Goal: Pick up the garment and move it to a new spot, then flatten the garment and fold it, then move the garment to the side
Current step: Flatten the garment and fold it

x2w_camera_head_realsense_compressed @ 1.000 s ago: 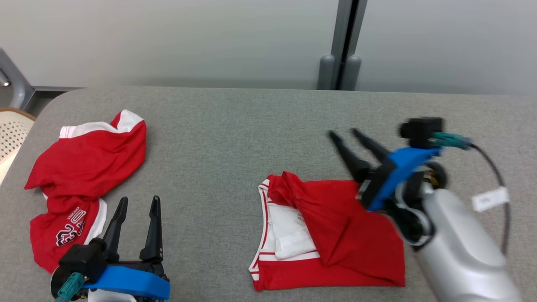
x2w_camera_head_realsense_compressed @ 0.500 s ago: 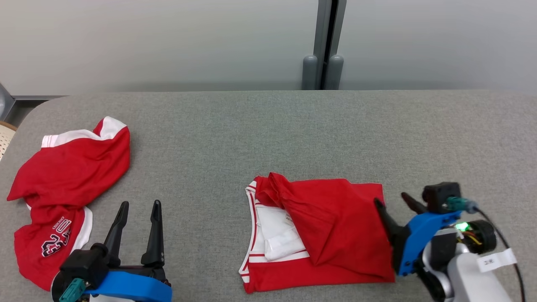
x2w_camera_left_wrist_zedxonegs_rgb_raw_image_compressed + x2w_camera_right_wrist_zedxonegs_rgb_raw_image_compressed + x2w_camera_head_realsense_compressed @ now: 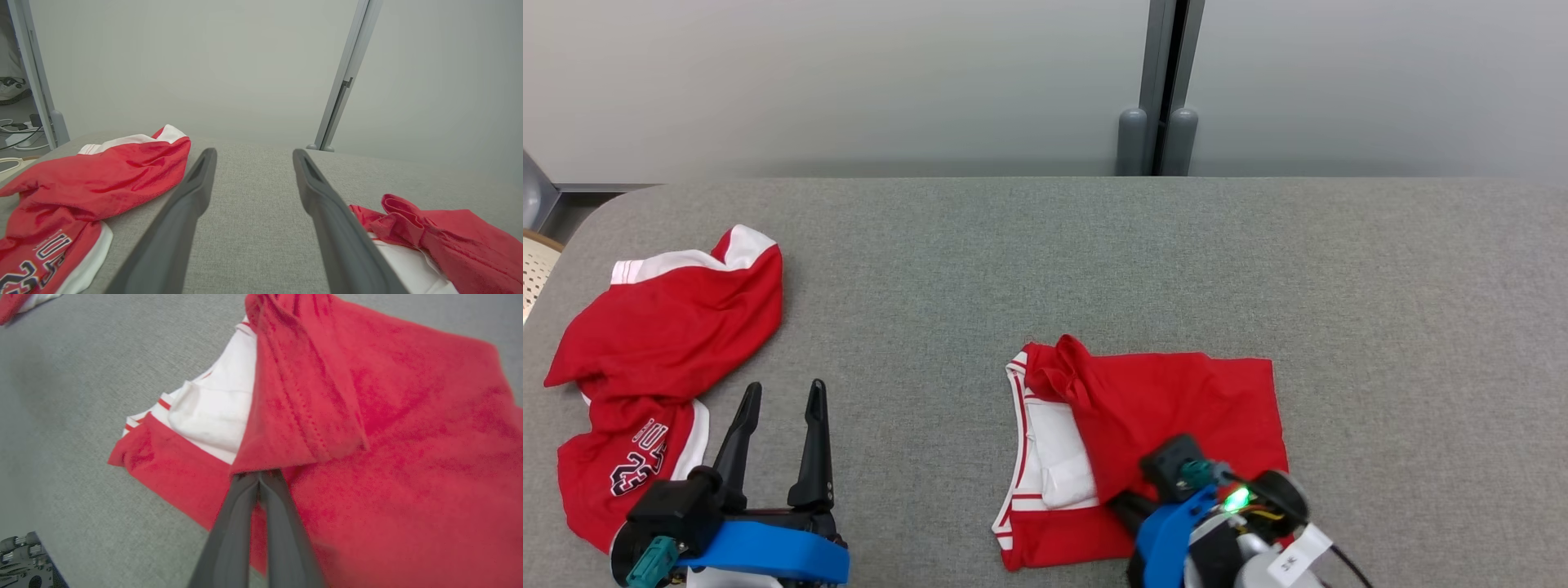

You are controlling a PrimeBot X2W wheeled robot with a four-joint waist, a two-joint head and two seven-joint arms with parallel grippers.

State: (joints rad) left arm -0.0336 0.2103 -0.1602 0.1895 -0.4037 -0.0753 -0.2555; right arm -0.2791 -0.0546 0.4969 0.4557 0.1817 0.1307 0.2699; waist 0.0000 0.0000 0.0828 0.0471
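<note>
**1. Table.** The grey, cloth-covered table (image 3: 1013, 245) carries two red items of clothing. A pale wall with a grey vertical post (image 3: 1168, 73) stands behind its far edge.

**2. Garment.** The garment (image 3: 1176, 400) lies right of centre, close to the near edge of the table. It is folded into a rough rectangle with the red side outward. At its left end a white inner panel (image 3: 1062, 457) edged with red stripes is exposed. A red flap (image 3: 302, 396) lies folded diagonally over the middle. The flap ends in a bunched ridge at the far-left corner of the garment.

**3. Right gripper.** The right gripper (image 3: 259, 475) is closed, with both dark fingers pressed together along their length. It reaches in over the near edge of the garment, and its fingers lie over the lower red layer. The fingertips meet at the hem of the flap, where the flap, the white inner panel and the lower layer come together. Whether cloth is pinched between the tips cannot be told. A green light (image 3: 1237, 498) shows on the wrist.

**4. Left gripper.** The left gripper (image 3: 784, 388) is open, with its fingers spread wide and bare table showing between them. It sits at the near left of the table, fingers pointing toward the far side.

**5. Other clothing.** A crumpled red jersey (image 3: 662, 327) with white trim and a printed number 23 lies at the left end of the table. It is well apart from the garment and just left of the left gripper.
</note>
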